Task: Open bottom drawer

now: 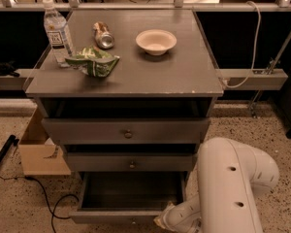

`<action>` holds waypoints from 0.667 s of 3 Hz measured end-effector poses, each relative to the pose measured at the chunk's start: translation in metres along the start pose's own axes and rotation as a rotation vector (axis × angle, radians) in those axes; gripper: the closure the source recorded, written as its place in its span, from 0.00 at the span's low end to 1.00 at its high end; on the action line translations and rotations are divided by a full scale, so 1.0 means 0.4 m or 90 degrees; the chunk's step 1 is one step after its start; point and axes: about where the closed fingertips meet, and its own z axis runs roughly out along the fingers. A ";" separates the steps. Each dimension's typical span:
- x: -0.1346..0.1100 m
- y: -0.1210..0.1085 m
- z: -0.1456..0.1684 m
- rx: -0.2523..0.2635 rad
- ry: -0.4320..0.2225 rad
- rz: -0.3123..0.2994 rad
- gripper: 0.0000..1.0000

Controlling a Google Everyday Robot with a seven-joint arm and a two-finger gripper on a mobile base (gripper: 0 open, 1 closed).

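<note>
The grey cabinet [126, 76] rose above and to the left of the gripper [166, 221]. The gripper sat low, at the right end of the bottom drawer [128, 194]'s front. Whether it was clamped on anything could not be told. The white arm [233, 188] bulked just right of it.

The drawer lay directly left of the gripper, drawn well out with its inside showing. A further pull would likely have drawn it off its runners. A pull from that corner rather than the middle could have skewed and jammed it.

Any jolt to the cabinet might have toppled the water bottle [57, 33], upright far above and left of the gripper. The bottle's label carried dark print too small to read. The green bag [94, 62] and the can [103, 35] nearby showed no legible brand.
</note>
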 end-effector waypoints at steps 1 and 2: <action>0.000 0.000 0.000 0.000 0.000 0.000 0.00; 0.000 0.000 0.000 0.000 0.000 0.000 0.00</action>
